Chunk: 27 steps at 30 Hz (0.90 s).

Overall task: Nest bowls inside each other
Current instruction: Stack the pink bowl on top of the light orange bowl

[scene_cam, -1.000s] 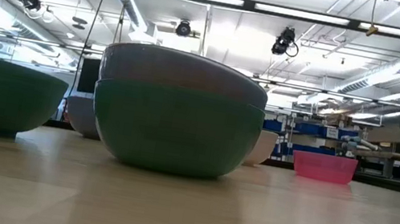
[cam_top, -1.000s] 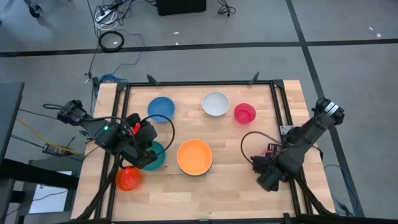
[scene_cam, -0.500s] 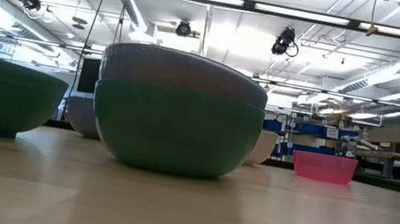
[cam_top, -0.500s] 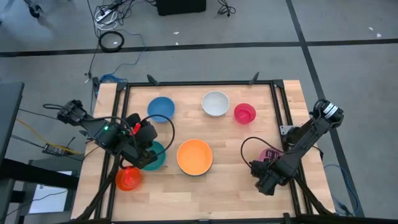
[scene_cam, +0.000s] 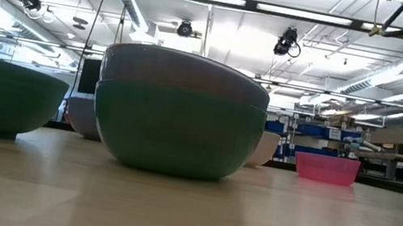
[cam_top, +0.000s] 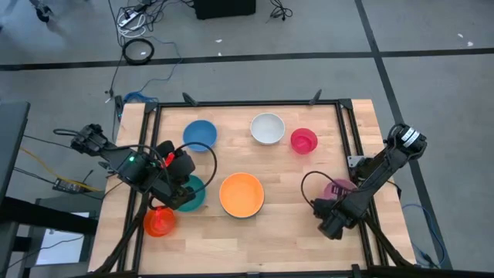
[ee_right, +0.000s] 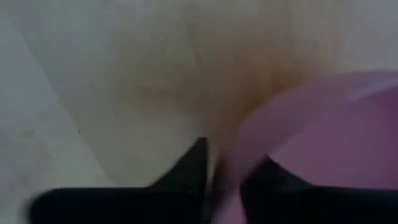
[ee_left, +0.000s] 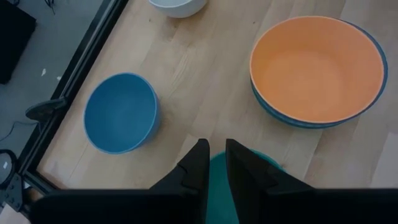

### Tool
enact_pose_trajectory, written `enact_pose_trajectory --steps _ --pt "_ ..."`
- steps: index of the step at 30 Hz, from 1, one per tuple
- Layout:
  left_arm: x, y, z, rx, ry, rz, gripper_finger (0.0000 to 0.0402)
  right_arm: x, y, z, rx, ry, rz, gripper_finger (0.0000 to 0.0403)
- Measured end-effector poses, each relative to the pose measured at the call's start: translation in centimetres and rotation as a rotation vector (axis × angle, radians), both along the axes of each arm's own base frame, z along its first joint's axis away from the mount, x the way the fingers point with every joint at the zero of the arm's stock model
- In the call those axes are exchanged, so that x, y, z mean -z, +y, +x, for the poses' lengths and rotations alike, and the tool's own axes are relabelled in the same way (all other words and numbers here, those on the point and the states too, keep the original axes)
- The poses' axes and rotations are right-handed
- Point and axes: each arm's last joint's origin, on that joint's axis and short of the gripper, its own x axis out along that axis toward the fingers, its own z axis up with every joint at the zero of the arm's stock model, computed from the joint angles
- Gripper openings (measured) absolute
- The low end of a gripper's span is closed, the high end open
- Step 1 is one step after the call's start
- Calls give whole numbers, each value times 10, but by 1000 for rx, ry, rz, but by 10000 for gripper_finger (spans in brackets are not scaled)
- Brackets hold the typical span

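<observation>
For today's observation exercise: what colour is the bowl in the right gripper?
Pink bowl, clearest in the right wrist view.

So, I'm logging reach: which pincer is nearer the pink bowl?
Right. The right pincer sits at the pink bowl, its fingers straddling the rim near the table's right edge. The left pincer is far across the table, over the teal bowl.

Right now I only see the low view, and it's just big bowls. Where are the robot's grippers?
Observer: The right gripper is pinching the rim of a pink bowl, over on the table's right side.
Operator: And the other one?
Observer: The left gripper hangs over a teal bowl.
Operator: Is there a bowl I can't see?
Observer: Yes, a small orange bowl sits beside the teal bowl, near the table's left edge.
</observation>
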Motion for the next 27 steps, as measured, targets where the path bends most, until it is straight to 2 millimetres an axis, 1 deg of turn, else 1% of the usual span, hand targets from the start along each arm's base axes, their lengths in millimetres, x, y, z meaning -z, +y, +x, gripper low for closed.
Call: enact_pose_trajectory --steps 1,2,5,8,13,15,17,19,21,24,27 --pt "0 0 0 0 0 0 62 0 0 0 -21 -2 6 22" --pt "0 0 0 0 -1 3 62 -1 1 1 -37 -12 0 13" --pt "0 0 0 -4 -9 16 62 -9 2 5 -69 -59 -39 3" --pt "0 1 0 -4 -8 21 62 -30 1 14 -136 -138 -124 1" --pt "0 1 0 -7 -13 31 62 -80 -3 53 -292 -350 -216 1" --pt "-1 1 0 -8 -17 35 62 -101 -7 72 -355 -453 -215 1" --pt "-1 1 0 -8 -17 36 62 -116 -12 91 -401 -563 -198 1" --pt "-1 1 0 -8 -17 37 62 -125 -19 110 -435 -673 -150 1" --pt "-1 1 0 -6 -15 38 62 -131 -26 125 -455 -764 -107 0" --pt "0 1 0 -5 -14 39 62 -138 -37 139 -471 -859 -95 0" --pt "0 1 0 -4 -10 41 62 -145 -43 149 -483 -945 -46 0"
